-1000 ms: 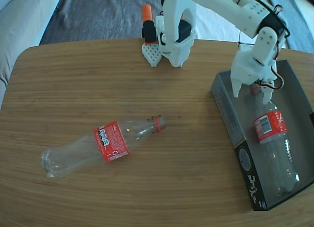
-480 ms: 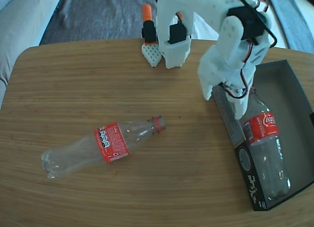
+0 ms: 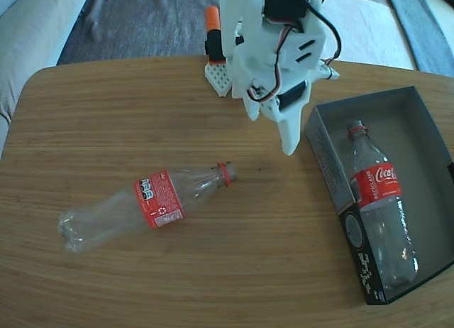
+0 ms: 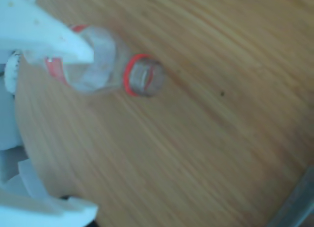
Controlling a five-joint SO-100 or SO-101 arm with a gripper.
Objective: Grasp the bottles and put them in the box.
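One clear bottle (image 3: 152, 204) with a red label lies on its side on the wooden table, its open neck (image 4: 142, 75) pointing right in the fixed view. A second bottle (image 3: 376, 200) lies inside the box (image 3: 328, 165) at the right, neck toward the far end. My white gripper (image 3: 273, 133) hangs above the table between the box and the loose bottle, left of the box wall. In the wrist view the gripper (image 4: 93, 133) is open and empty, with the loose bottle's neck just beyond the upper finger (image 4: 49, 35).
The arm's base (image 3: 234, 65) with an orange part stands at the table's far edge. The table's rounded edge runs along the left. A grey sofa cushion (image 3: 28, 30) lies beyond the far left corner. A corner of the box (image 4: 299, 207) shows at the wrist view's lower right.
My gripper let go of the bottle in the box, rose and swung left out of the box toward the loose bottle. The boxed bottle settled; the loose bottle shifted slightly.
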